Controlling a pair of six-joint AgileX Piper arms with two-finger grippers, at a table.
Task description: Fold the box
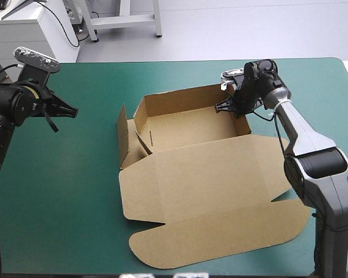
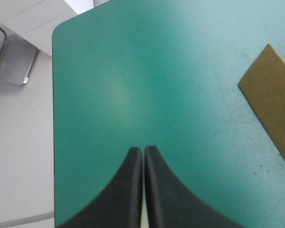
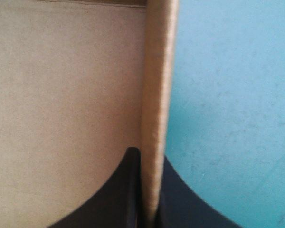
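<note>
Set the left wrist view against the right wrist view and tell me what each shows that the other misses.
Only the left wrist view: the left gripper, shut on nothing, over bare teal-green cover near a table corner, with one edge of the box off to the side, untouched. Only the right wrist view: the right gripper shut on an upright wall of the box, with the box's inner face on one side. Both: brown board and teal-green cover.

box (image 1: 204, 184) mid-table (image 1: 58, 197), tray (image 1: 185, 130) at far side, lid (image 1: 220, 229) flat toward near edge, R gripper (image 1: 222, 106) at tray's right wall (image 3: 154, 95), wall btwn its fingers, L gripper (image 1: 75, 112) over table left of box, well apart
</note>
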